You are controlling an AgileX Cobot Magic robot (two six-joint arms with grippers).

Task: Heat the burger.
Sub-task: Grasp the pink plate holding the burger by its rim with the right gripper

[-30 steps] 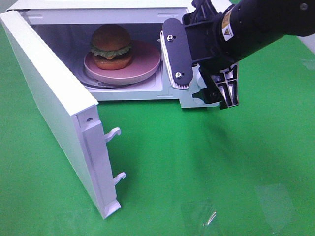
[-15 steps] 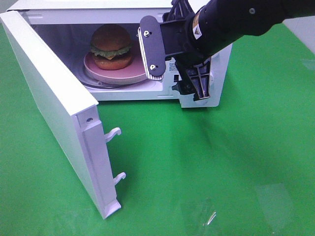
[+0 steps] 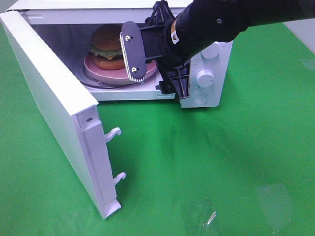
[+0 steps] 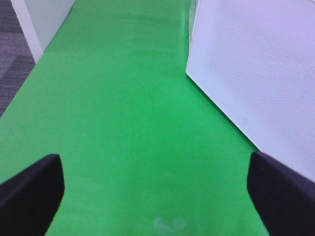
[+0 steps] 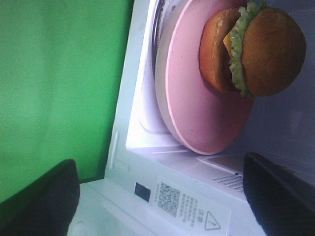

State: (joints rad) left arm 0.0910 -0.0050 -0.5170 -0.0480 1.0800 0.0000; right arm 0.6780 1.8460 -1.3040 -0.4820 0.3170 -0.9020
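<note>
Burger (image 3: 107, 45) on plate (image 3: 96, 70), part-hidden by splayed right fingers (image 3: 134, 51), left fingers (image 4: 29, 191) splayed, cropped

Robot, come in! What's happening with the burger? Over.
Left gripper open, empty. Right gripper open, empty, at doorway of white microwave. Glossy golden-bun burger on round pink plate inside. White door open.

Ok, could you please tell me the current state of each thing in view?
microwave door: swung wide open.
burger: whole, sitting on the pink plate inside the microwave.
pink plate: lying flat in the cavity, under the burger.
right tool: open, empty, at the microwave's opening.
left tool: open, empty, above the green cloth.
</note>
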